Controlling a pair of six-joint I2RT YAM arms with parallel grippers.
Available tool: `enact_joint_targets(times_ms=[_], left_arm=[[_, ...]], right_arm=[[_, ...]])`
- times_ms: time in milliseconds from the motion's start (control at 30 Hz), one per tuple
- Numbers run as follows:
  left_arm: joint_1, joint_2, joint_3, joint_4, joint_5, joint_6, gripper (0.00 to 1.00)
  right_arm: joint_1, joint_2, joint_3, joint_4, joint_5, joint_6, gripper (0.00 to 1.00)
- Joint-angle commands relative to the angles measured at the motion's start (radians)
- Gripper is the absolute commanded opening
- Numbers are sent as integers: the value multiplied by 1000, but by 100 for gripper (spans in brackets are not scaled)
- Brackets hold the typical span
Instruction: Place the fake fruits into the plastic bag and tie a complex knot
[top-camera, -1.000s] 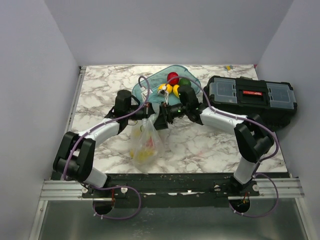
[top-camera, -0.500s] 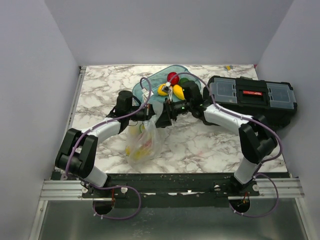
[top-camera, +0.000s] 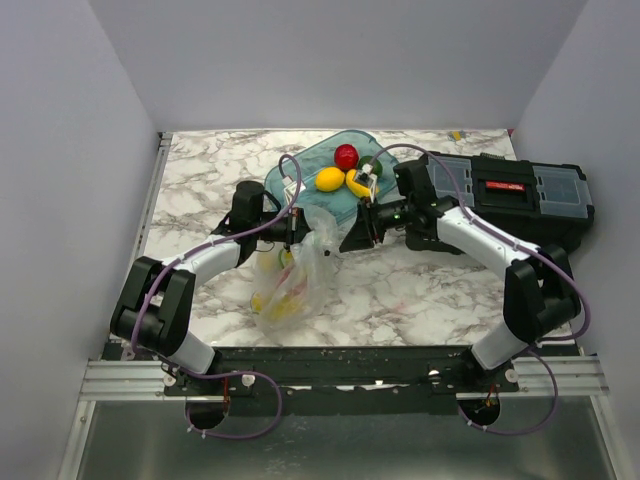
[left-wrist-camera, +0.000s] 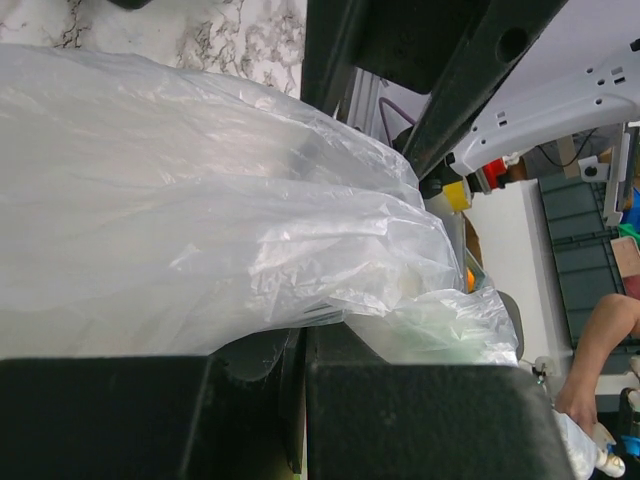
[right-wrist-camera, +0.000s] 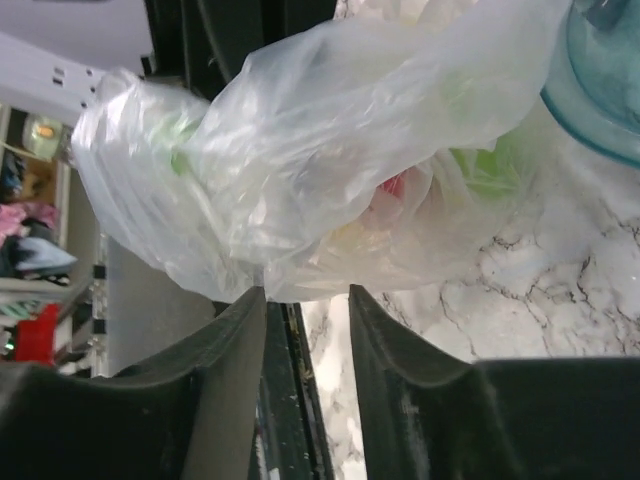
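**Right arm backs off the bag**

The right gripper (top-camera: 352, 236) has slid rightward off the bag (top-camera: 288, 285) mouth. Its jaws have narrowed but are still apart, with film just at their tips. The left gripper (top-camera: 291, 228) stays clamped on the bag's rim, and the bag slumps on the worktop (top-camera: 200, 190). Fruits (top-camera: 331, 179) remain in the tub (top-camera: 312, 158), so filling looks unfinished. Both arms reach forward, elbows out.

Passage is left open over the marble table (top-camera: 200, 185) at left rear and right front. Rear centre is blocked by a teal tub (top-camera: 298, 176). Rear right is occupied by a black toolbox (top-camera: 520, 205). The middle is crowded by the plastic bag (top-camera: 290, 285), which is closely flanked by both arms.
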Motion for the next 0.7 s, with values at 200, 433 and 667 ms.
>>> enact_joint_targets(times_ms=[200, 433, 667], left_arm=[[2, 7, 25, 16, 35, 3, 0], [0, 12, 37, 9, 34, 1, 0], [-10, 13, 37, 9, 35, 4, 0]], right_arm=[[25, -45, -44, 83, 7, -19, 37], [55, -25, -24, 112, 42, -25, 39], [71, -22, -19, 112, 77, -51, 39]])
